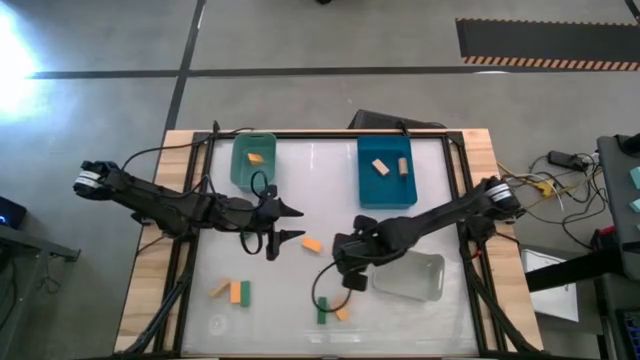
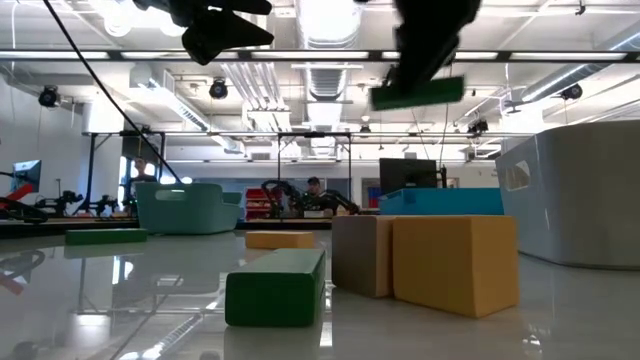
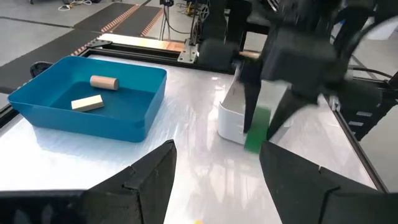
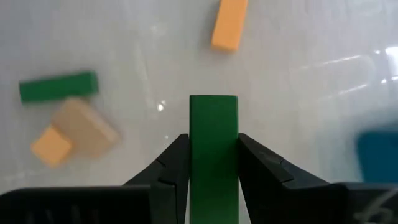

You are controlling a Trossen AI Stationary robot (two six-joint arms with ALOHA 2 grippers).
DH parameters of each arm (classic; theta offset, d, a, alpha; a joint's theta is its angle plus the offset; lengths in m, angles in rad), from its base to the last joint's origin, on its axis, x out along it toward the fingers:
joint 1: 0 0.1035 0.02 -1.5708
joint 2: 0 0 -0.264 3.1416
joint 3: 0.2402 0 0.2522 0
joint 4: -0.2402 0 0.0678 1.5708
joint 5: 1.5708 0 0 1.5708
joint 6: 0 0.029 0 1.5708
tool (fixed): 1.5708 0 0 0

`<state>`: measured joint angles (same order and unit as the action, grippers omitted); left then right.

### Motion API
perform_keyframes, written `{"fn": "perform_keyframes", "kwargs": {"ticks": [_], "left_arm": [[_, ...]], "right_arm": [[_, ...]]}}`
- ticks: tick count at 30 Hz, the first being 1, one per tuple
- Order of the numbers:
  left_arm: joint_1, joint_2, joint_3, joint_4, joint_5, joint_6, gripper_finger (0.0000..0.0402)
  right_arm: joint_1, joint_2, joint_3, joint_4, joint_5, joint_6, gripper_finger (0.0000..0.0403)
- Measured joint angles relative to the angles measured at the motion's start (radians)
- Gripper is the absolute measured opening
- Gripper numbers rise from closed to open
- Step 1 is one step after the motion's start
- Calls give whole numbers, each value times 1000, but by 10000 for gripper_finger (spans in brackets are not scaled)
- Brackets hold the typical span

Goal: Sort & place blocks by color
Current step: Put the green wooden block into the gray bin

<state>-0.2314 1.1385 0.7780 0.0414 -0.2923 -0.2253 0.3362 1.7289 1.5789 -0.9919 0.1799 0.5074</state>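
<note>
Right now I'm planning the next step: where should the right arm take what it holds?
Probably over to the clear bin beside it. The right gripper grips a green block off the table; the blue bin has tan blocks, the teal bin an orange one.

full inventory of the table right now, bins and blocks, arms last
Teal plastic bin: one, far side, left; holds one small orange block.
Blue plastic bin: one, far side, right; holds two pale tan wooden pieces, one of them round.
Clear plastic bin: one, near side, right.
Loose orange blocks: three, at centre, near left and near centre.
Loose green blocks: three, near left, near centre and under the left gripper.
Loose tan block: one, beside the near-centre orange one.
Unclear block: one, orange or tan, near left.
Held green block: one, lifted off the table.
Left gripper: open, mid-table.
Right gripper: shut on the held green block, beside the clear bin.
</note>
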Motion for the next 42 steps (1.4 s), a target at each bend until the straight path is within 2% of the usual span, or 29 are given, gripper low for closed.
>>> {"fn": "perform_keyframes", "kwargs": {"ticks": [7, 19, 26, 32, 42], "left_arm": [[0, 0, 0, 0, 0, 0, 217], [0, 0, 0, 1, 0, 0, 217], [0, 0, 0, 2, 0, 0, 217], [0, 0, 0, 2, 0, 1, 217], [0, 0, 0, 2, 0, 1, 217]], "right_arm": [[84, -98, -75, -79, -31, -22, 98], [180, -279, -365, -62, -57, 226, 99], [229, -383, -580, 96, -60, 330, 100], [231, -434, -733, 268, -57, 346, 100], [231, -424, -860, 393, -57, 371, 100]]}}
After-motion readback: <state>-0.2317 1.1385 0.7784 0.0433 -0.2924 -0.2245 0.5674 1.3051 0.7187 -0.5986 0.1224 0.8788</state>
